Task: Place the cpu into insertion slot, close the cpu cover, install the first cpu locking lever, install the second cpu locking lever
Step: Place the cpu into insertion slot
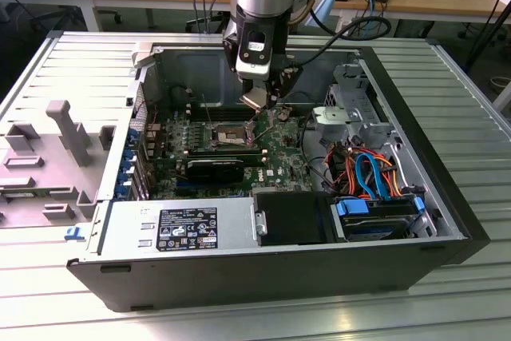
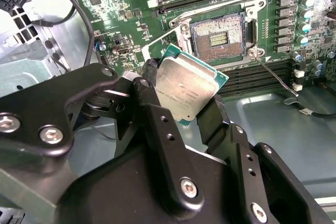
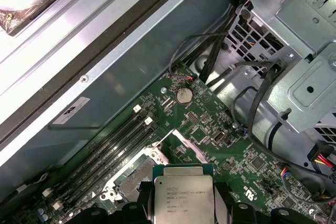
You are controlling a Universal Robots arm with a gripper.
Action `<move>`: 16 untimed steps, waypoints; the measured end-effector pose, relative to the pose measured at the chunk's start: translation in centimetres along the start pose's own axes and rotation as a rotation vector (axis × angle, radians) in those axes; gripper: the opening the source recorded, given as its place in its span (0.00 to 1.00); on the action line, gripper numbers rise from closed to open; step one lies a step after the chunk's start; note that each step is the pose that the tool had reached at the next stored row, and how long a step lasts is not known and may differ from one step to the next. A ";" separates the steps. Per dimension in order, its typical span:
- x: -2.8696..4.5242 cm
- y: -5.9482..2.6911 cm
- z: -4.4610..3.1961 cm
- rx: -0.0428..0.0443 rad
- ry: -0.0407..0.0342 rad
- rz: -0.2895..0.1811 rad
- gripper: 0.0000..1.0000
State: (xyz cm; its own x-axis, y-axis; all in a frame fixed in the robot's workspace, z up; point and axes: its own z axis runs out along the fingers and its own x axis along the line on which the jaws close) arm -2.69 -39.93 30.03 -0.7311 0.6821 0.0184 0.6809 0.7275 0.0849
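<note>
In the exterior view the gripper [image 1: 262, 108] hangs inside the case [image 1: 447, 197], with the insertion slot [image 1: 230, 135] near it at about seven o'clock. In the second wrist view its fingers [image 2: 214, 121] clasp the tilted cpu [image 2: 186, 87] by its edges, clear of the bare insertion slot [image 2: 218, 38]. In the first wrist view the cpu [image 3: 182, 198] is held beside the insertion slot [image 3: 137, 174]. Placing is the step in hand, and seating likely calls for levelling and squaring the chip.
</note>
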 end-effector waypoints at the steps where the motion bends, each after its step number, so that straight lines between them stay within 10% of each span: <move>1: 0.00 0.00 0.00 -0.0001 -0.0001 0.001 0.55; 16: 0.00 0.00 0.00 -0.0003 -0.0016 0.018 0.55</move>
State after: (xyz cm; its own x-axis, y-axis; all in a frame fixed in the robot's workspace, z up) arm -2.69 -39.93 30.03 -0.7186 0.6952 0.0184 0.6939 0.7150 0.0849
